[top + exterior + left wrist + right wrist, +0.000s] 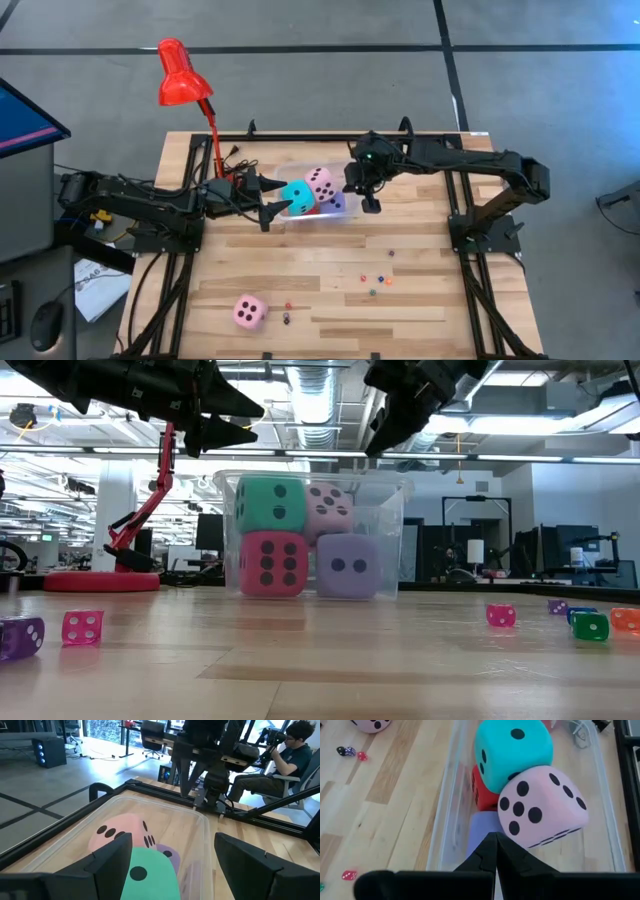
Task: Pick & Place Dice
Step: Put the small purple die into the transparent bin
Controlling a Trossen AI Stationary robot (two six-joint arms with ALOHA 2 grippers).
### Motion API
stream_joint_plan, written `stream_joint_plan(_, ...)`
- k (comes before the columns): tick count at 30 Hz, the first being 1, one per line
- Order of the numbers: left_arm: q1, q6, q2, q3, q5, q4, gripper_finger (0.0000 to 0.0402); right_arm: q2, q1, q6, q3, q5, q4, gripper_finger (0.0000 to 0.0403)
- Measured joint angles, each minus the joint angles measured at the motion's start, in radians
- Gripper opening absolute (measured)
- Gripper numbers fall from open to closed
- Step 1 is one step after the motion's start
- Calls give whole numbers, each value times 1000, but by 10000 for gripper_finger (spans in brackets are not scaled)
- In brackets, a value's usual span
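Four big soft dice stacked in clear plastic bin [345, 212]; fifth, pink foam die [249, 311], loose on tabletop [420, 300] near front edge. Left gripper [268, 198] spread open, empty, at bin; right gripper [371, 203] pinched closed, empty, above bin — next: fetch loose pink die.

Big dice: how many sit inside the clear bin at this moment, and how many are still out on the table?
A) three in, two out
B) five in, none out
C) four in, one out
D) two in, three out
C: the low view shows the cyan die, a pink die, the red die and the lavender die stacked in the clear bin, while the high view shows the other pink die alone on the table.
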Motion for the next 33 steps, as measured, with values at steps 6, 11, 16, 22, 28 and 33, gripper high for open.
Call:
stream_joint_plan(6,0,0,0,0,-3,0,274,0,0,7,-6,0,-36,0)
stream_joint_plan(11,0,0,0,0,-3,0,274,0,0,22,-12,0,-43,0)
stream_joint_plan(16,0,55,0,0,-3,-1,274,-1,-6,22,-87,0,99,0)
stream_joint_plan(22,0,62,0,0,-3,0,274,0,-16,56,-163,0,214,0)
stream_joint_plan(28,0,87,0,0,-3,0,274,0,-19,63,-162,0,211,0)
stream_joint_plan(33,0,116,0,0,-2,0,274,0,-16,63,-162,12,207,0)
